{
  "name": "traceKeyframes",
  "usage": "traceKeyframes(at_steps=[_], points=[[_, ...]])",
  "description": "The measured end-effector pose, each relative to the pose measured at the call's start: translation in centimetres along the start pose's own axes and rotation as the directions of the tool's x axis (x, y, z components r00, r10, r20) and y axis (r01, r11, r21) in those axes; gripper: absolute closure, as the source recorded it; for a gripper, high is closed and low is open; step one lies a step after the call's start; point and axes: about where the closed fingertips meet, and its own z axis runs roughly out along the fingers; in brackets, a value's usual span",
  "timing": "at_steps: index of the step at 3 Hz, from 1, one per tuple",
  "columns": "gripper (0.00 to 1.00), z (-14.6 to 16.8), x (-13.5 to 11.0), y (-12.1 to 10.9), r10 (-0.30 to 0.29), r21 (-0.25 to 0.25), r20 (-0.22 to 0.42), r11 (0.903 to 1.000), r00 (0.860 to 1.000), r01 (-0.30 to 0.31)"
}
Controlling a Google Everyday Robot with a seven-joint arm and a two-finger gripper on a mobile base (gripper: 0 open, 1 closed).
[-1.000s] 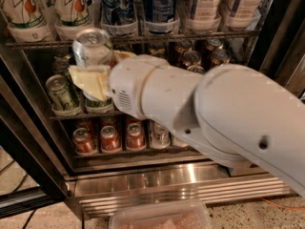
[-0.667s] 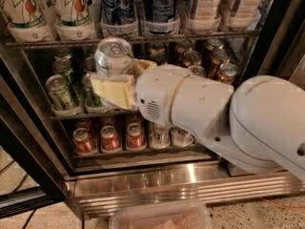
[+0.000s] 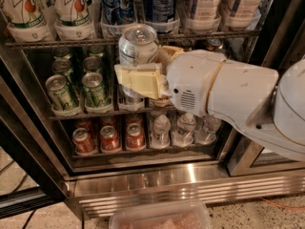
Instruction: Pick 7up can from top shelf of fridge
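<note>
My gripper is shut on a 7up can, silver-white with a pull-tab lid. I hold it upright in front of the fridge, at the height of the top shelf's front rail. One cream finger crosses the can's lower half. The other finger is partly hidden behind the can. My white arm reaches in from the right. Two more white 7up cans stand at the left end of the top shelf.
Blue cans and pale cans stand further right on the top shelf. Green cans fill the left of the middle rack, and red cans and small bottles the lower rack. A clear plastic tub lies on the floor below.
The gripper with the can in it has moved to the right and upward, from the left of the middle rack to the height of the top shelf's rail.
</note>
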Motion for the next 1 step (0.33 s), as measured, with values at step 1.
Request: traceKeyframes(at_steps=[1], points=[[1.00,0.00,0.00,0.00,0.000,0.000,0.000,1.0000,1.000,0.000]])
